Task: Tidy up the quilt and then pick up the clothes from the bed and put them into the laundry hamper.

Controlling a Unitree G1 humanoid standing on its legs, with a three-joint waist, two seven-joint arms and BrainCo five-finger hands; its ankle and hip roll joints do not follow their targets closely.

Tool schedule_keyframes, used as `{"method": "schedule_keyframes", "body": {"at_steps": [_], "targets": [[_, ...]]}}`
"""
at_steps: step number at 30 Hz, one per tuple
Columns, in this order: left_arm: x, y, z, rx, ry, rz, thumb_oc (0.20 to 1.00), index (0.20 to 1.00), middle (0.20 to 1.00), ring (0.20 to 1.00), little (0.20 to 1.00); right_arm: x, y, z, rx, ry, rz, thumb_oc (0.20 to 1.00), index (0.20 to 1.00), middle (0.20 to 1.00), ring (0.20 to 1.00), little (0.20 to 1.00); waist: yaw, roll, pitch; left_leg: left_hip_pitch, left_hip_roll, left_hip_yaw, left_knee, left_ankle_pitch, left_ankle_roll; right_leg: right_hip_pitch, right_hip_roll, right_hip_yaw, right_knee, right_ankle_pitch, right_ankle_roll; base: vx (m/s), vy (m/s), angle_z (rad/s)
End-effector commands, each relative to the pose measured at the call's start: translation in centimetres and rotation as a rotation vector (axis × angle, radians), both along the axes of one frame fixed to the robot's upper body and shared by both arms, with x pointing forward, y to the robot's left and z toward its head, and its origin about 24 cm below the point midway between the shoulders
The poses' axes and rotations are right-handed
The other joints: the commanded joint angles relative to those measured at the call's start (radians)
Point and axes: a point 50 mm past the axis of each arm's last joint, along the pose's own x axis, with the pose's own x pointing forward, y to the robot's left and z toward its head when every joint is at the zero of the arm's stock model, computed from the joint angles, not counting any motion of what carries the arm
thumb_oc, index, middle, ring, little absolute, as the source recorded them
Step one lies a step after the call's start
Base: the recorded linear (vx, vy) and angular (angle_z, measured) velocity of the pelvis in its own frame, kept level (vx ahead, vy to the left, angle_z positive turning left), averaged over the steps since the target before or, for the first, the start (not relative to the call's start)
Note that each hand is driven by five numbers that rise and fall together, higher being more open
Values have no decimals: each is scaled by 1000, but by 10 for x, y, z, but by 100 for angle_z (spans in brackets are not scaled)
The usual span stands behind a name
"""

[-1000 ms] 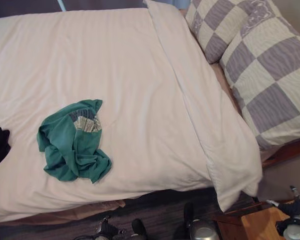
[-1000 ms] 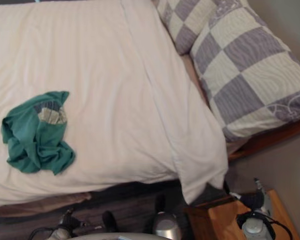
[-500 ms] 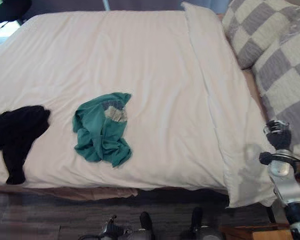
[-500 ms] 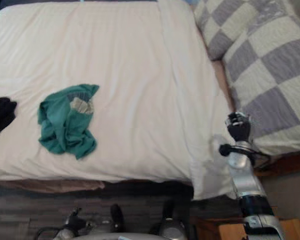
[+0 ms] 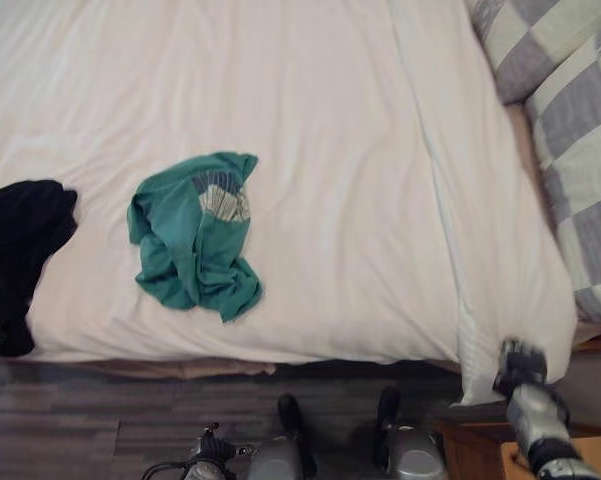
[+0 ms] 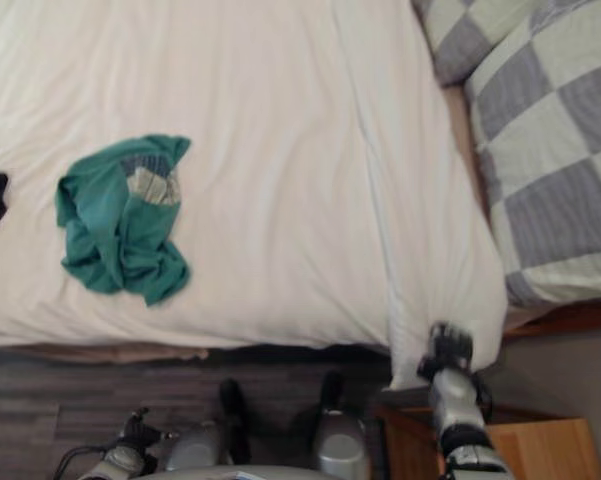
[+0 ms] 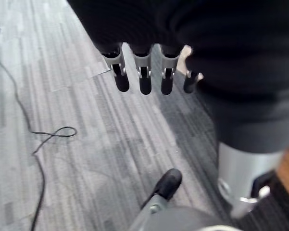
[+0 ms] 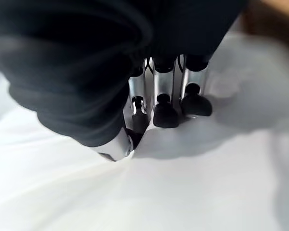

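Down at the near right corner of the bed, the right hand (image 6: 448,352) meets the hanging corner of the white quilt (image 5: 310,170). In its wrist view the dark-tipped fingers (image 8: 165,114) press into the white cloth while the thumb (image 8: 116,144) closes against them, and a small ridge of fabric is pinched between. So the hand is closed on the quilt corner.

The left hand (image 7: 149,72) hangs low beside the robot over grey striped floor (image 7: 62,110), its fingers straight and relaxed, holding nothing.

The quilt lies spread across the mattress, mostly smooth, with a long fold line running up its right side and soft creases elsewhere. A crumpled teal shirt (image 5: 192,240) with a pale patterned patch sits on it toward the near edge, left of centre. A black garment (image 5: 18,250) lies further left, draped to the bed's near edge. Grey-and-cream checked pillows (image 6: 545,150) rest at the right end. A wooden nightstand (image 6: 530,450) stands just beside the right arm.
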Motion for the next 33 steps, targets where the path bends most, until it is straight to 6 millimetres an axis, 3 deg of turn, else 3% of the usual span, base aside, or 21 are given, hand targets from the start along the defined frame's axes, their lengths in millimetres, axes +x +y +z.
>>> {"method": "schedule_keyframes", "body": {"at_steps": [1, 2, 3, 6, 8, 10, 12, 13, 14, 15, 16, 18, 20, 23, 25, 26, 27, 28, 30, 32, 33], "targets": [[10, 3, 3, 9, -17, -14, 1000, 1000, 1000, 1000, 1000, -122, 22, -54, 102, 548, 60, 460, 460, 460, 460, 460, -39, 2, -18, -13, 38, 39, 48, -85, -45, -42, -70, 33, 64, -36, 108, -1, 89, -7], [15, 2, 5, 9, -29, -23, 1000, 1000, 1000, 1000, 1000, -133, 23, -57, 118, 597, 63, 580, 580, 580, 580, 580, -41, -2, -21, -1, 34, 41, 32, -83, -41, -47, -73, 37, 76, -23, 113, -22, 44, -2], [20, 3, 6, 8, -39, -31, 1000, 1000, 1000, 1000, 1000, -137, 24, -58, 130, 623, 70, 1000, 1000, 1000, 1000, 1000, -38, -3, -21, 12, 30, 48, 14, -78, -39, -54, -77, 37, 96, -18, 117, -46, 56, -5], [29, 4, 10, 6, -56, -54, 1000, 1000, 1000, 1000, 1000, -136, 29, -60, 146, 636, 112, 1000, 1000, 1000, 1000, 1000, -38, -3, -17, 26, 39, 58, 1, -66, -37, -88, -81, 31, 197, -20, 119, -70, 39, -16], [33, 7, 12, 17, -52, -75, 1000, 1000, 1000, 1000, 1000, -115, 35, -59, 135, 587, 198, 1000, 1000, 1000, 1000, 1000, -44, 6, -12, 37, 50, 84, -6, -63, -33, -133, -18, 43, 295, -70, 124, -79, 40, -38], [31, 6, 11, 13, -47, -79, 1000, 1000, 1000, 1000, 1000, -103, 40, -58, 113, 563, 265, 1000, 1000, 1000, 1000, 1000, -30, 7, -27, 35, 38, 85, 0, -63, -31, -72, 14, 4, 205, -146, 93, 1, -47, -50], [28, -2, 8, -27, -51, -70, 1000, 1000, 1000, 1000, 1000, -73, 38, -50, 29, 527, 398, 1000, 1000, 1000, 1000, 1000, 2, 19, -32, -14, 11, 70, 117, -97, -28, -2, 28, 20, 51, -150, 57, 13, -72, -29], [28, -2, 8, -27, -52, -70, 1000, 1000, 1000, 1000, 1000, -73, 37, -50, 28, 527, 398, 1000, 1000, 1000, 1000, 1000, 1, 19, -32, -17, 13, 68, 124, -101, -29, 0, 29, 18, 48, -149, 56, -53, -37, 3], [31, -7, 8, -45, -63, -74, 1000, 1000, 1000, 1000, 1000, -61, 35, -46, -13, 507, 439, 1000, 1000, 1000, 1000, 1000, 13, 20, -25, -59, 21, 77, 201, -102, -52, 27, 15, 2, 17, -148, 46, -97, 21, 13], [34, -13, 8, -62, -73, -75, 1000, 1000, 1000, 1000, 1000, -50, 31, -41, -50, 487, 466, 1000, 1000, 1000, 1000, 1000, 19, 22, -20, -105, 52, 88, 270, -97, -88, 49, 1, -12, -16, -149, 37, -97, 17, 42], [34, -13, 8, -63, -73, -74, 1000, 1000, 1000, 1000, 1000, -49, 31, -41, -51, 486, 466, 1000, 1000, 1000, 1000, 1000, 16, 25, -20, -112, 58, 84, 281, -101, -90, 49, 5, -15, -19, -149, 35, -124, 167, 80], [21, -25, 0, -79, -27, -86, 1000, 1000, 1000, 1000, 1000, -32, 31, -34, -64, 427, 475, 1000, 1000, 1000, 1000, 1000, 16, 39, -48, -80, 178, 75, 238, -58, -132, 54, -58, -41, -55, -116, 59, -97, 372, 75], [17, -26, -2, -72, -15, -88, 1000, 1000, 1000, 1000, 1000, -33, 31, -35, -63, 432, 481, 1000, 1000, 1000, 1000, 1000, 12, 40, -63, -67, 205, 45, 198, -31, -141, 49, -82, -45, -54, -105, 71, -39, 312, 51], [16, -30, -3, -61, -1, -92, 1000, 1000, 1000, 1000, 1000, -51, 26, -40, -53, 487, 458, 1000, 1000, 1000, 1000, 1000, 4, 48, -102, -31, 331, -22, 100, 83, -176, 33, -173, -62, -41, -80, 109, -50, 533, 28], [17, -31, -3, -59, 5, -114, 1000, 1000, 1000, 1000, 1000, -57, 23, -41, -42, 499, 431, 1000, 1000, 1000, 1000, 1000, -8, 52, -114, -14, 341, -26, 81, 76, -187, 42, -189, -71, -32, -84, 121, 54, 554, 50], [15, -35, -5, -66, 15, -134, 1000, 1000, 1000, 1000, 1000, -74, 23, -46, -15, 541, 405, 1000, 1000, 1000, 1000, 1000, -7, 44, -127, -31, 302, -54, 59, 54, -190, 51, -244, -79, -8, -26, 130, 126, 566, 76], [15, -35, -5, -66, 15, -134, 1000, 1000, 1000, 1000, 1000, -74, 23, -46, -14, 541, 404, 1000, 1000, 1000, 1000, 1000, -7, 43, -128, -31, 301, -54, 58, 54, -189, 52, -246, -79, -7, -26, 130, 44, 722, 60], [17, -30, -3, -51, 22, -165, 1000, 1000, 1000, 1000, 1000, -82, 29, -50, 12, 573, 398, 1000, 1000, 1000, 1000, 1000, -4, 19, -127, -6, 234, -33, 28, 10, -167, 12, -302, -51, 47, 85, 130, -1, 341, 9], [19, -26, -2, -37, 21, -173, 1000, 1000, 1000, 1000, 1000, -82, 34, -51, 21, 576, 402, 1000, 1000, 1000, 1000, 1000, 4, 16, -119, 26, 212, -8, 10, -21, -157, -2, -324, -75, 81, 108, 130, -1, 487, -5], [19, -17, 0, -11, 25, -181, 1000, 1000, 1000, 1000, 1000, -72, 43, -52, 15, 561, 450, 1000, 1000, 1000, 1000, 1000, 19, 15, -100, 49, 167, 33, 8, -50, -115, -40, -341, -133, 171, 93, 118, -40, 510, -16], [16, -12, 0, 7, 40, -194, 1000, 1000, 1000, 1000, 1000, -68, 49, -52, 13, 551, 486, 1000, 1000, 1000, 1000, 1000, 14, 15, -92, 61, 148, 45, 4, -60, -97, -65, -305, -124, 232, 52, 109, -18, 322, -53]]}}
